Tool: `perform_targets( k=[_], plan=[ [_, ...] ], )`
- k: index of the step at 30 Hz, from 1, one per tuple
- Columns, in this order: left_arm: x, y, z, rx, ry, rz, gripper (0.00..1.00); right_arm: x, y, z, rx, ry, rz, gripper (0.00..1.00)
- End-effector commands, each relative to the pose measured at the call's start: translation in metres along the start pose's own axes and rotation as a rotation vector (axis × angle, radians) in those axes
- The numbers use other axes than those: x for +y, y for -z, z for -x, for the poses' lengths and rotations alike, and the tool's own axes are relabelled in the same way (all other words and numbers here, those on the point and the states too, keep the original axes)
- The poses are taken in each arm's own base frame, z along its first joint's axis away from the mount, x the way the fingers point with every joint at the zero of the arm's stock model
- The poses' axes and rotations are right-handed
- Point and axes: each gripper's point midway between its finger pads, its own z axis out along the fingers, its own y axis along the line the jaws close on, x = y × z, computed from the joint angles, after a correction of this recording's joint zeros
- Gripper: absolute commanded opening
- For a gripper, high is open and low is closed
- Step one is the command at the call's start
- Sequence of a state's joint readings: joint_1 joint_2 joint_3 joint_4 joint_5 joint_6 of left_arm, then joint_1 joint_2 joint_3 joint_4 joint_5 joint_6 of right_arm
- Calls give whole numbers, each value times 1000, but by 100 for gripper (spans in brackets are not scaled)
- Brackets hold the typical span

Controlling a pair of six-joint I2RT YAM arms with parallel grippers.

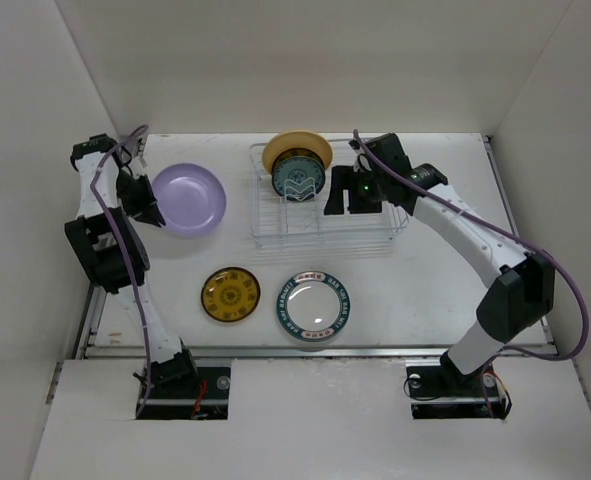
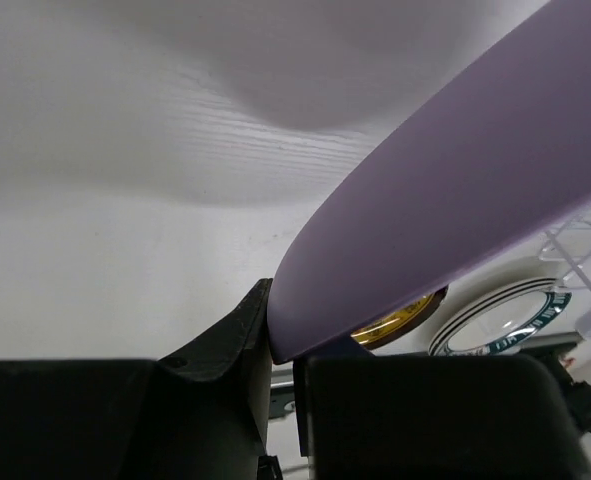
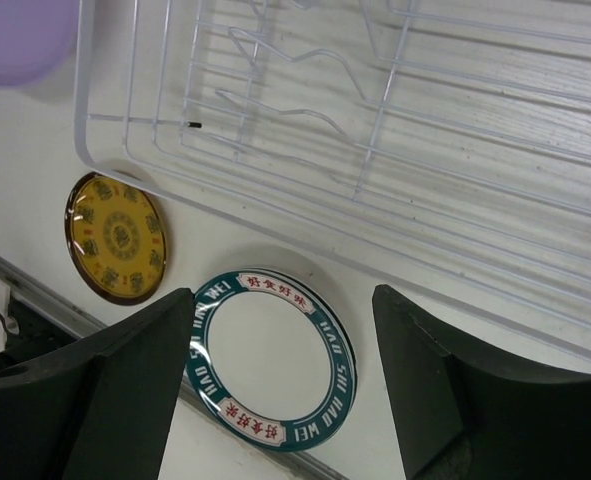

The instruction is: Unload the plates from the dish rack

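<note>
Lilac plate (image 2: pixel 455 200) mostly off-frame

A rectangular silver wire dish rack (image 1: pixel 315 232) holds an upright tan-yellow plate (image 1: pixel 297 148) and a smaller teal-centred plate (image 1: pixel 298 181). Left of it is a lilac plate (image 1: pixel 188 198), its rim pinched by the left tool (image 2: pixel 278 350). In front lie flat a yellow-centred plate (image 1: pixel 231 294) and a white teal-rimmed plate (image 1: pixel 314 306).

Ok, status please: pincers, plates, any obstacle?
Left pincer shut on lilac plate. Right pincer open over dish rack. Tan plate, teal plate in rack. Nothing blocking.
</note>
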State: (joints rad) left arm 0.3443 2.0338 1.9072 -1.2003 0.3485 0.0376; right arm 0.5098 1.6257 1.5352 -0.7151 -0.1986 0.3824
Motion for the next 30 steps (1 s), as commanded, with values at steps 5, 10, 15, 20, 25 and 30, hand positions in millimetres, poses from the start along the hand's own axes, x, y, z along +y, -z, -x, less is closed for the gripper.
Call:
perform_targets(
  k=[5, 10, 15, 20, 25, 30],
  plan=[
    [10, -36, -27, 205, 65, -81, 0, 3, -13, 10, -34, -1, 28, 78],
    [22, -46, -35, 258, 77, -33, 0, -4, -18, 17, -63, 0, -12, 78],
    [25, -49, -41, 298, 89, -24, 7, -6, -33, 53, -147, 33, -53, 78],
    [32, -48, -39, 292, 80, 22, 34, -19, -79, 86, -171, 83, -128, 79],
    [34, -43, -46, 294, 77, 40, 55, -24, -117, 122, -251, 117, -158, 87],
    [40, -33, -47, 270, 71, 97, 56, -34, -147, 141, -306, 146, -198, 87]
  ],
)
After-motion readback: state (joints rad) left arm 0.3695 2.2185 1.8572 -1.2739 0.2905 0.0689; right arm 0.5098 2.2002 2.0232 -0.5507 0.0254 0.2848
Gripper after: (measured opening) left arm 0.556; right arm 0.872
